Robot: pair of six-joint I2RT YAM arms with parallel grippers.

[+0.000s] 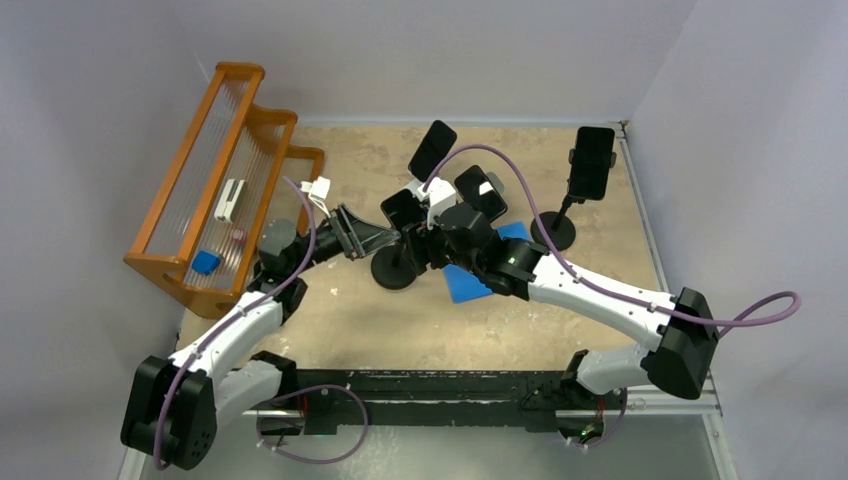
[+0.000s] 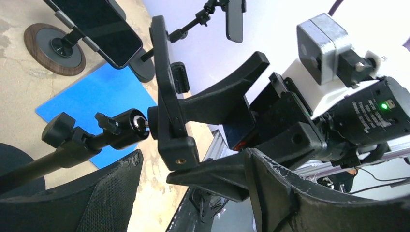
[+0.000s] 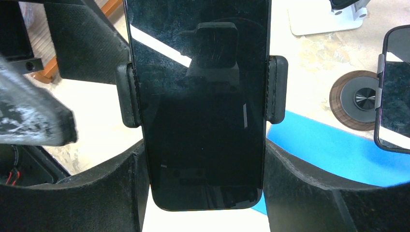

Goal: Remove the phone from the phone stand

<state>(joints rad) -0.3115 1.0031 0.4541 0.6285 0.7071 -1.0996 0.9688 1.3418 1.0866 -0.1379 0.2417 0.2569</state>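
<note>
A black phone (image 3: 203, 121) sits screen-up in the side clamps (image 3: 128, 96) of a black phone stand with a round base (image 1: 394, 272) in the middle of the table. My right gripper (image 3: 203, 162) is shut on the phone's lower end, one pad on each long edge. In the top view that gripper (image 1: 432, 222) is just right of the phone (image 1: 403, 208). My left gripper (image 1: 372, 238) comes in from the left. In its wrist view its jaws (image 2: 193, 162) stand wide apart on either side of the edge-on phone (image 2: 162, 63).
Other phones stand on their own stands at the back middle (image 1: 432, 148), the middle (image 1: 480, 192) and the back right (image 1: 592, 160). A blue mat (image 1: 465, 282) lies under my right arm. An orange rack (image 1: 215, 190) stands at the left.
</note>
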